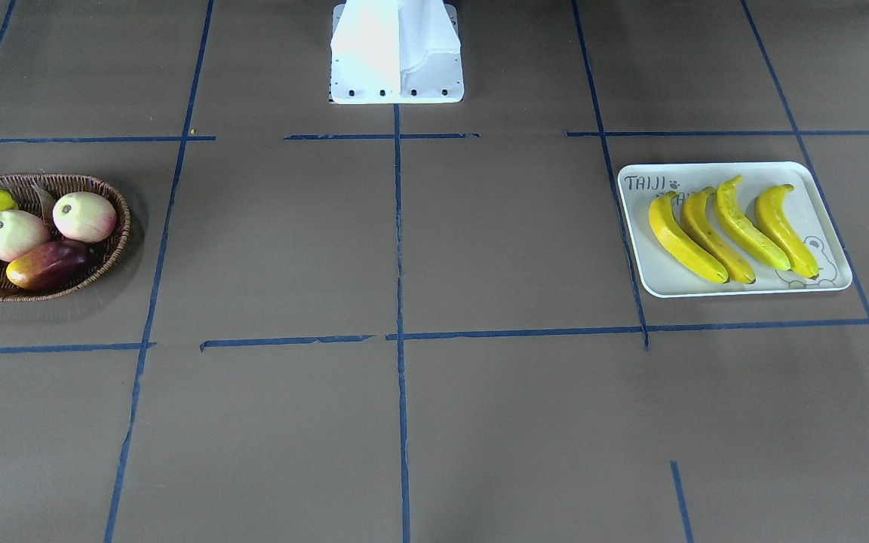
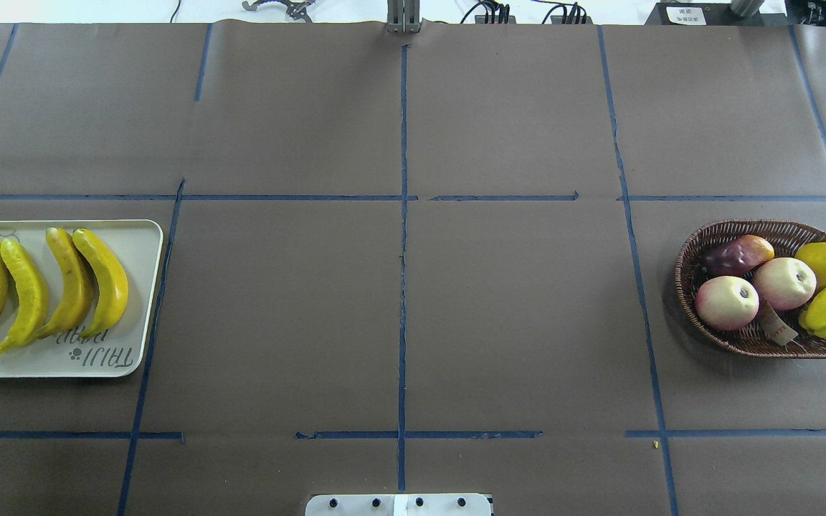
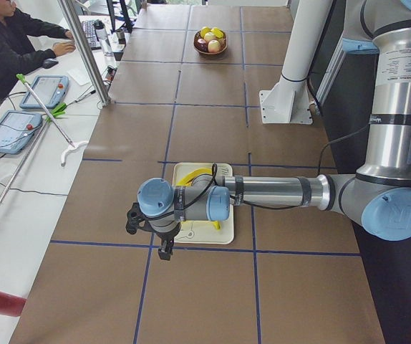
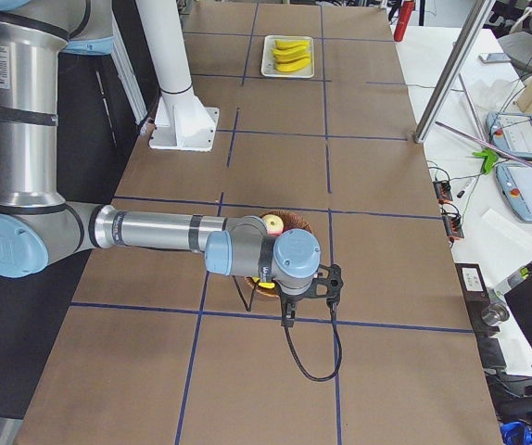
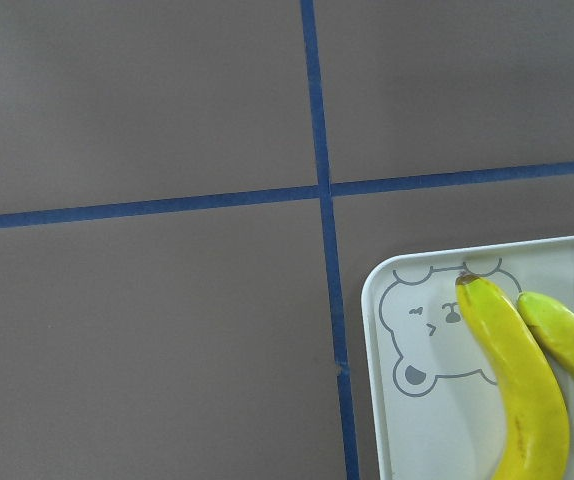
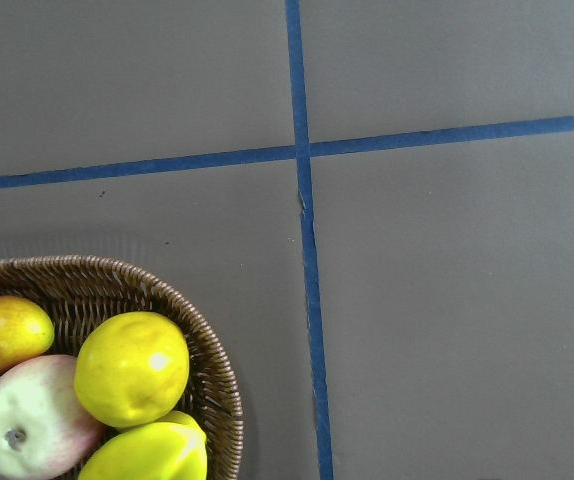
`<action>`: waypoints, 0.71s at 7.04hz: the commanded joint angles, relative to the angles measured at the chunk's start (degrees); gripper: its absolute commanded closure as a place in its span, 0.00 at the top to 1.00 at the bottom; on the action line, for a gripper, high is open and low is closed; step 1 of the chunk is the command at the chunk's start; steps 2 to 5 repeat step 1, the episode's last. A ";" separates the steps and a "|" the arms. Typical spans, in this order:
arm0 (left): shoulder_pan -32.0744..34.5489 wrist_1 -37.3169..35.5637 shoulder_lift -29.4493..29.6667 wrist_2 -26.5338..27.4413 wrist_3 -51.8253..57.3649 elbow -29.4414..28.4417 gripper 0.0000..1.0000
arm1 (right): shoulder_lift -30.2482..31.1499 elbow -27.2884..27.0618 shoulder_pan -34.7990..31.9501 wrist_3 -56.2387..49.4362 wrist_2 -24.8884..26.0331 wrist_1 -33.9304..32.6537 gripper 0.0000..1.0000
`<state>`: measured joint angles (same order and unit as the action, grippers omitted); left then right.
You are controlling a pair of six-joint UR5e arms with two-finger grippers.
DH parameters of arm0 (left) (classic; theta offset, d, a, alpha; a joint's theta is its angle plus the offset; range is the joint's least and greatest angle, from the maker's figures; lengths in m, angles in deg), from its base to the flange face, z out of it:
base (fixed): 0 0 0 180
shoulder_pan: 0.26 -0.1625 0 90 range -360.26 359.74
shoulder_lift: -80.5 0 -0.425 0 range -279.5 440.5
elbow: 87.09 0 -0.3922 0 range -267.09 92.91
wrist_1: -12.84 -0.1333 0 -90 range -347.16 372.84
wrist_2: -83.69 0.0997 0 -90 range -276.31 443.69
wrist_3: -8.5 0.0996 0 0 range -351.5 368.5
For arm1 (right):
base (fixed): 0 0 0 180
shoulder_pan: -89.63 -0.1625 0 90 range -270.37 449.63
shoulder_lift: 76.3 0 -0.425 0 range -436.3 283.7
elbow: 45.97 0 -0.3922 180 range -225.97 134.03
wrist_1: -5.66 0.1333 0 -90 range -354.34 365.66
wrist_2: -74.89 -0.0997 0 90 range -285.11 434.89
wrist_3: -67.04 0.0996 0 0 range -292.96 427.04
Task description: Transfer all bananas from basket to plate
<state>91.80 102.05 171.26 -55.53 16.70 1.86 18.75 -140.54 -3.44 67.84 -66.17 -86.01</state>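
Several yellow bananas (image 2: 29, 294) lie side by side on the off-white plate (image 2: 146, 287) at the table's left end; they also show in the front view (image 1: 736, 226). The wicker basket (image 2: 692, 251) at the right end holds only round fruit; no banana shows in it. My left gripper (image 3: 165, 251) hangs above the plate's outer end. My right gripper (image 4: 287, 315) hangs above the basket's outer side. Both show only in the side views, and both are open. The left wrist view shows the plate's corner (image 5: 387, 400) and two bananas (image 5: 512, 370).
The basket holds two pink-and-cream fruits (image 2: 727, 301), a dark red mango (image 2: 736, 254) and two yellow fruits (image 2: 825, 261). The robot's white base (image 1: 397, 53) stands at the table's middle edge. An operator (image 3: 5, 43) sits beyond the table's far side.
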 commanded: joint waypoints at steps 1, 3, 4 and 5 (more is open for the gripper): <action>-0.04 0.00 0.03 0.00 0.07 0.00 1.00 | 0.04 0.00 0.00 0.08 0.00 0.00 1.00; -0.04 0.00 0.03 0.00 0.07 0.00 1.00 | 0.04 0.00 0.00 0.08 0.00 0.00 1.00; -0.04 0.00 0.03 0.00 0.07 0.00 1.00 | 0.04 0.00 0.00 0.08 0.00 0.00 1.00; -0.04 0.00 0.03 0.00 0.07 0.00 1.00 | 0.04 0.00 0.00 0.08 0.00 0.00 1.00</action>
